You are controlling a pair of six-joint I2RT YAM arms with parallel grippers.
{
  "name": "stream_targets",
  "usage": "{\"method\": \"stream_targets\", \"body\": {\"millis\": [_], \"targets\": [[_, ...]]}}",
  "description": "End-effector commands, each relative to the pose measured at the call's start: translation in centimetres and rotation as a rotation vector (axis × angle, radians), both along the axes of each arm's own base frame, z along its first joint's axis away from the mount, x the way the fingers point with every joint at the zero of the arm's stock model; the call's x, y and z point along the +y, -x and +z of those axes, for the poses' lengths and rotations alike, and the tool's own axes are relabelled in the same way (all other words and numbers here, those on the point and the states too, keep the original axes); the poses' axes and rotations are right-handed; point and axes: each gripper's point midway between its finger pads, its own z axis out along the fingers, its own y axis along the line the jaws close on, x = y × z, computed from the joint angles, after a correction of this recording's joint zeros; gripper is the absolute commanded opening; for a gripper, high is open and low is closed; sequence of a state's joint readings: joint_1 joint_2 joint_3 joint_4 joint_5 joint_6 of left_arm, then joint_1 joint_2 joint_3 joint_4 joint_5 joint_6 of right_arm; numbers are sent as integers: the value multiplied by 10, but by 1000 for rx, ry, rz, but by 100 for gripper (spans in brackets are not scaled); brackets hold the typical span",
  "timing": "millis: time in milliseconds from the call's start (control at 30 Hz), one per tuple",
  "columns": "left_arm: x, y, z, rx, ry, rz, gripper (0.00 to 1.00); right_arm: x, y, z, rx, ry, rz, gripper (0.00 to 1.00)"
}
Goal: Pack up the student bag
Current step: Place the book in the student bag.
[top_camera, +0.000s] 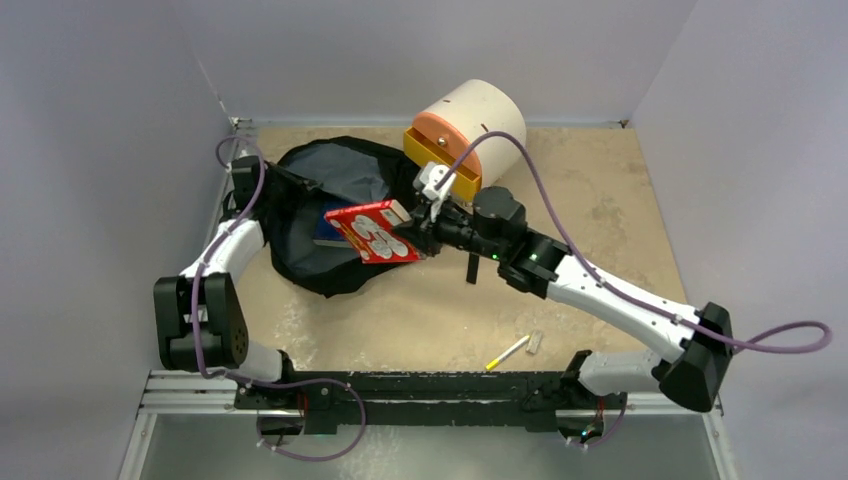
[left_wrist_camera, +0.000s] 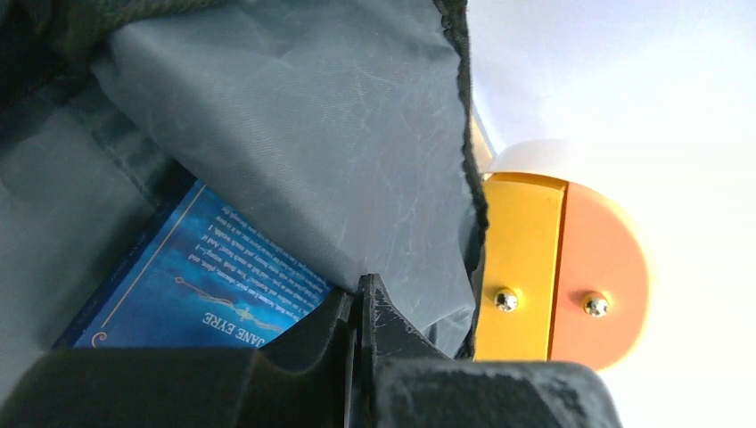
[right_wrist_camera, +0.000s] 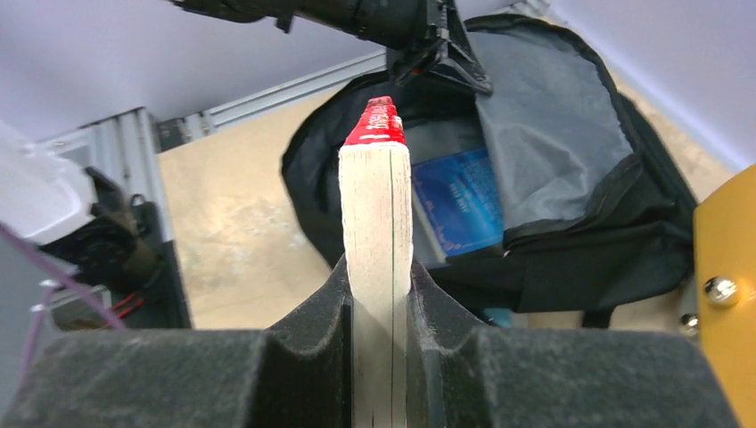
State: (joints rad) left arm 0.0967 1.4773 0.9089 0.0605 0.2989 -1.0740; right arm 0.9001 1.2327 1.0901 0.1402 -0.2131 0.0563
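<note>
1. The left claw (left_wrist_camera: 361, 294) is clenched on the grey lining at the rim of the bag (top_camera: 310, 265). The bag lies open at the far left of the desk (top_camera: 600, 220).
2. A blue book (left_wrist_camera: 205, 285) lies flat inside the bag, against the lining.
3. A red book (top_camera: 372, 230) hangs in the air over the right side of the bag's mouth. The right claw (right_wrist_camera: 375, 285) grasps it by the page edge.
4. The step in hand looks like slipping the red book into the bag.
5. To do it well, the left claw should hold the rim lifted and taut so the mouth gapes wide.
6. The right claw should dip the book's leading corner, slide it in over the blue book, and let go only once most of it is inside.
7. The corner could snag on the black rim, so a low, slow entry seems wise. A cream drawer box (top_camera: 470, 125) stands just beside the bag on the right and leaves little room there.
8. The left arm is folded, with its elbow near the front edge and its forearm reaching away along the left wall.
9. The right arm stretches long from the near right corner, diagonally left and away. It holds the book cover-up.
</note>
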Motion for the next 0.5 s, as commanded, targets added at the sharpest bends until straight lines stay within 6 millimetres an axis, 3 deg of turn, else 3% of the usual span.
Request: {"method": "stream_targets", "body": {"millis": [0,167,333,467], "targets": [[7,-4,60,-137,-69,-10,0,12,-28,78,-319,-92,-114,0],[5,0,63,-84,-74,-28,0,30,-36,76,-432,-97,-123,0],[5,1,67,-48,-66,-29,0,46,-47,57,-509,-27,-110,0],[2,3,67,-22,-42,-33,0,58,-43,47,-604,-13,-54,0]]}}
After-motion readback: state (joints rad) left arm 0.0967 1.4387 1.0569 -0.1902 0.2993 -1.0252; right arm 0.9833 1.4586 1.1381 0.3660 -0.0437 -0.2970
